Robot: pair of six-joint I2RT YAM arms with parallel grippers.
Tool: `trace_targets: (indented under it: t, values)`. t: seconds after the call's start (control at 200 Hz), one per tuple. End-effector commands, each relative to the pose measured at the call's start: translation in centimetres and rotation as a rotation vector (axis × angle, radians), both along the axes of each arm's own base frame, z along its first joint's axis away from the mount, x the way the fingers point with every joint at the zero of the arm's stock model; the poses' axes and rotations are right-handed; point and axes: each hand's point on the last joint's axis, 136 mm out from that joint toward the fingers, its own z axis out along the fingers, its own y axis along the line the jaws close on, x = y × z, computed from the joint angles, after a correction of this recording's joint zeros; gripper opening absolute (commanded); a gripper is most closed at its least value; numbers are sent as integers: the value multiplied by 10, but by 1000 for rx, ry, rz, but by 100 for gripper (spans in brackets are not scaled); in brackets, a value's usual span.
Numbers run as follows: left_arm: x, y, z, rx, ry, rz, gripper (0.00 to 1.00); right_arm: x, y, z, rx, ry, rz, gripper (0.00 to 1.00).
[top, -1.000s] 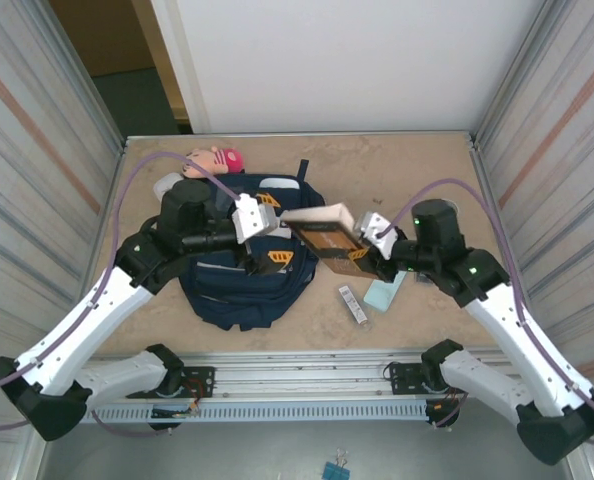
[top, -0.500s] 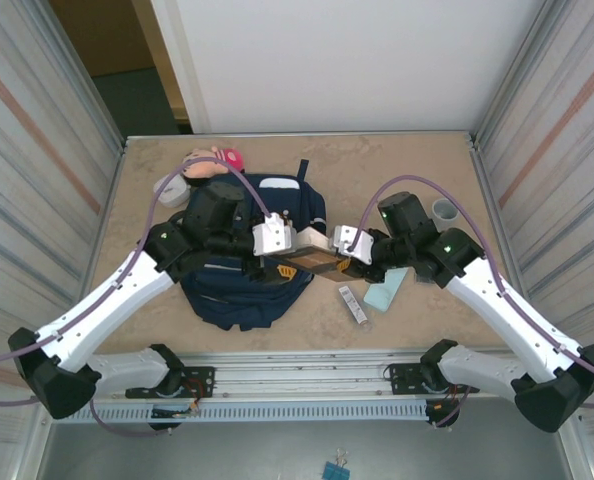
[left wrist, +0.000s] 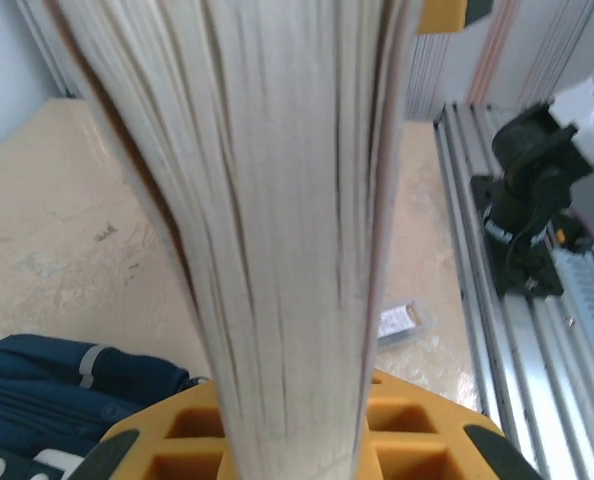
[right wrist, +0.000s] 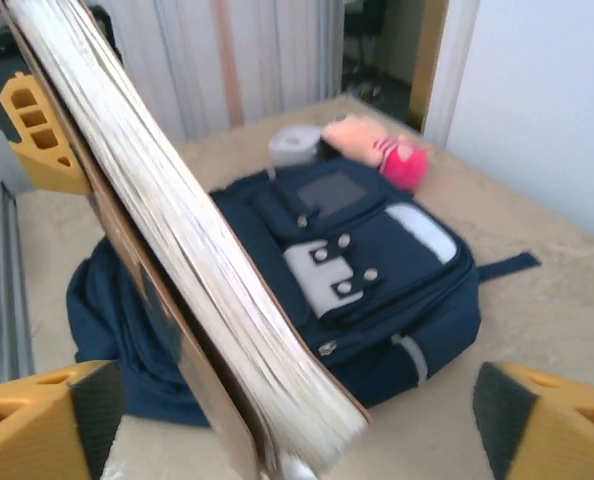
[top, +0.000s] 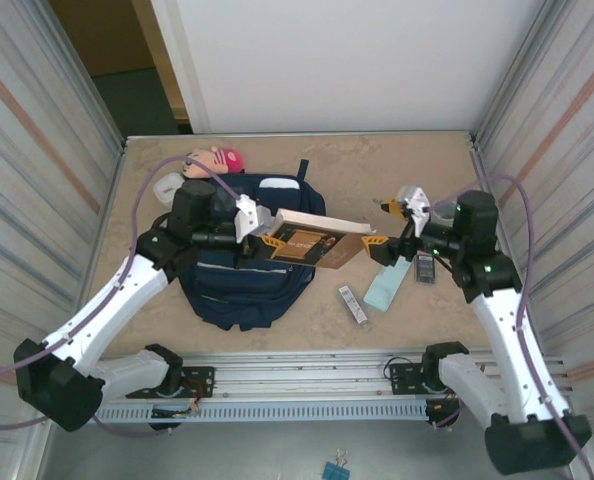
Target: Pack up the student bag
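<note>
The left arm reaches over the student bag [top: 239, 288], which lies centre-left on the table [top: 397, 160], with the left gripper [top: 260, 233] clamped on a book [top: 315, 238]. The right gripper [top: 382, 224], jaws apart, has let go of it and pulled back to the right.

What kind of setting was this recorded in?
Probably a lab robot cell, not a classroom: ribbed panel walls enclose a beige table, and an aluminium rail at its near edge carries both arm bases.

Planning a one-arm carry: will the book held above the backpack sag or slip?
Likely stiff: the book juts out from the left fingers without visible bending. Its thick page block suggests weight, so it might pivot in that edge grip. Slightly fanned pages could splay.
</note>
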Motion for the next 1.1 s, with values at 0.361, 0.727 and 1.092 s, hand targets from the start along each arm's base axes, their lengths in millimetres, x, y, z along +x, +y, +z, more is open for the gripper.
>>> trace_targets:
  t: [0.361,0.727,1.092]
  values:
    - [-21,0,93,-324,-64,-140,0,-22,13,34,368,127,154,99]
    - [-11,-3,96,-344,-43,-106,0,-47,41,50,337,75,377,71]
    - [1,-5,84,-347,-14,-67,2,-54,52,69,373,-6,428,21]
